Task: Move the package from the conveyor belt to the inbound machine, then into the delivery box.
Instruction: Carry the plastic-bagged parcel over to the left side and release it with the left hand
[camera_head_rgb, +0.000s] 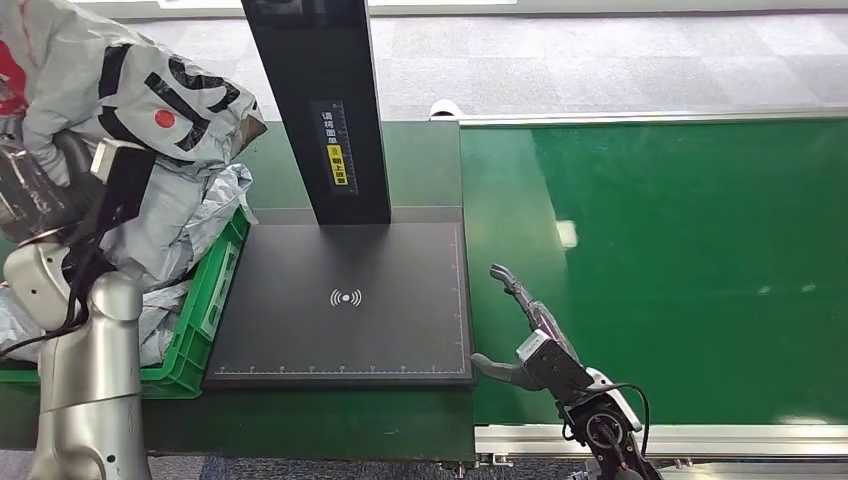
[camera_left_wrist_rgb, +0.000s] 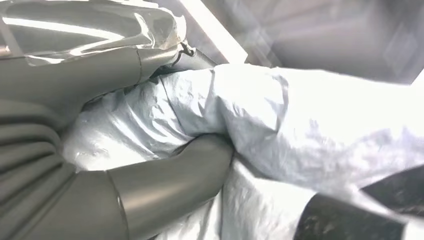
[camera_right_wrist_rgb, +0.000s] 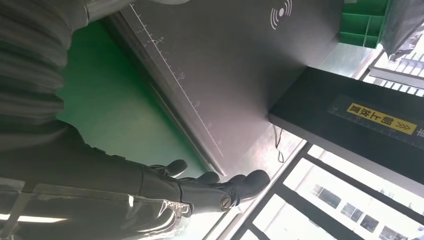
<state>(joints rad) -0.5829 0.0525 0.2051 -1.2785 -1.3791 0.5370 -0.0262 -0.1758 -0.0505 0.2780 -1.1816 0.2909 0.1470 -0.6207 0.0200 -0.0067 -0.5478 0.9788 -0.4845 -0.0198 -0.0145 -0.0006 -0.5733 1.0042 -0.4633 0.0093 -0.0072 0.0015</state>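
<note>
Grey package (camera_head_rgb: 140, 90) (crumpled) tilted, left-hand-held

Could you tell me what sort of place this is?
Probably a parcel sorting station: a green conveyor belt, a black scanning platform with a post, and a green crate of grey mailer bags.

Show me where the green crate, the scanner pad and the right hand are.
green crate (camera_head_rgb: 205, 310), head view, its right wall.
scanner pad (camera_head_rgb: 345, 335), head view, bare black surface.
right hand (camera_head_rgb: 535, 345), head view, palm.
</note>
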